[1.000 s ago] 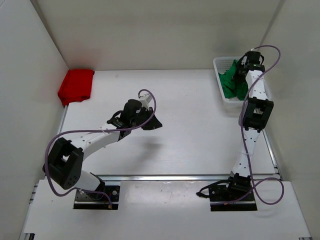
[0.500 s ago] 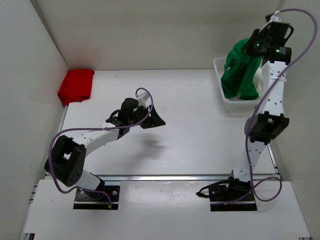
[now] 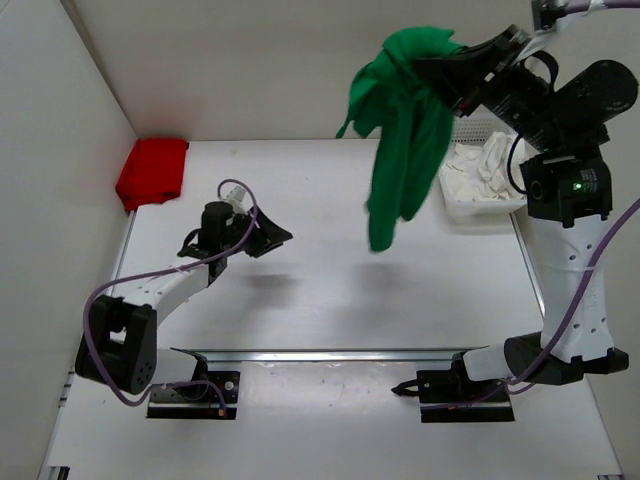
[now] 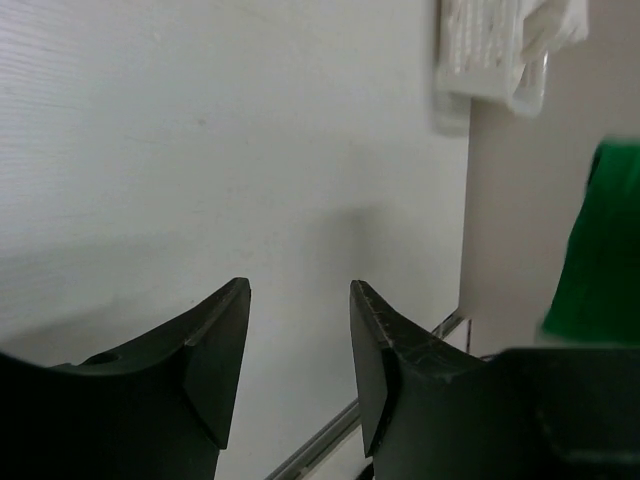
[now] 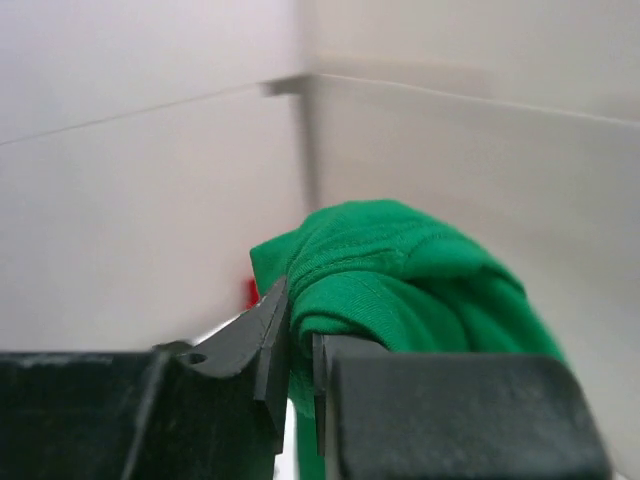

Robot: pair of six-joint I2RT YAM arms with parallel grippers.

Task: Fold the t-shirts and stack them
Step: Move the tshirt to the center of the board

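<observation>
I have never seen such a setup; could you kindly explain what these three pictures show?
These are two robot arms bolted at the near edge of a white table. The wide picture looks down from above and behind them; the other two come from a camera on each wrist, looking along its own pincer. The right pincer is shut on a green shirt, held high in the air. The left pincer is open and empty, over the table's left part. A red shirt lies in the far left corner. At the far right, a white basket holds a crumpled white shirt.
</observation>
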